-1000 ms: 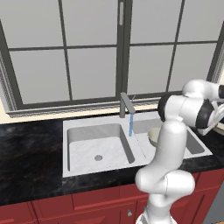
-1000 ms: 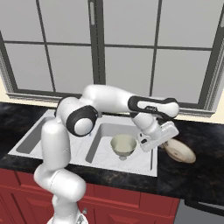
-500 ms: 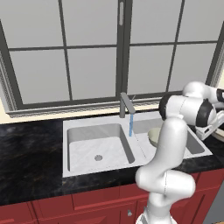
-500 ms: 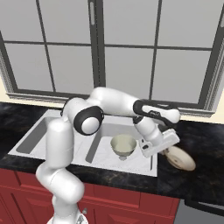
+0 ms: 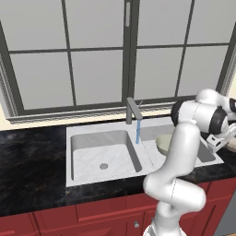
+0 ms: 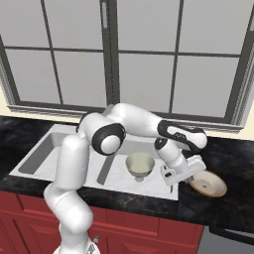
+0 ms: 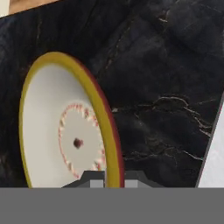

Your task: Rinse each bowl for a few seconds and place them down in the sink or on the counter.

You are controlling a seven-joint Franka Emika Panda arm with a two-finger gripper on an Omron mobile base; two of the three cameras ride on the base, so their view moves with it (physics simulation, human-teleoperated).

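A pale bowl (image 6: 209, 184) with a yellow-tan rim (image 7: 61, 131) is held tilted over the black counter (image 6: 229, 158), just right of the sink (image 6: 40, 158). My gripper (image 6: 192, 173) is shut on its near rim, and in the hand view the fingertips (image 7: 92, 180) straddle that rim. The same bowl (image 5: 232, 144) peeks in at the right edge of the left base view, beside the gripper (image 5: 220, 141). A second beige bowl (image 6: 140, 164) stands upright in the right basin (image 5: 167, 143).
The grey faucet (image 5: 133, 109) runs a thin blue stream of water (image 5: 137, 132) at the divider between the basins. The left basin (image 5: 102, 159) holds nothing. Black counter (image 5: 32, 161) stretches to the left of the sink; a window wall stands behind.
The gripper has carried the held bowl right and down, still tilted, over the counter. The bowl in the basin stayed put.
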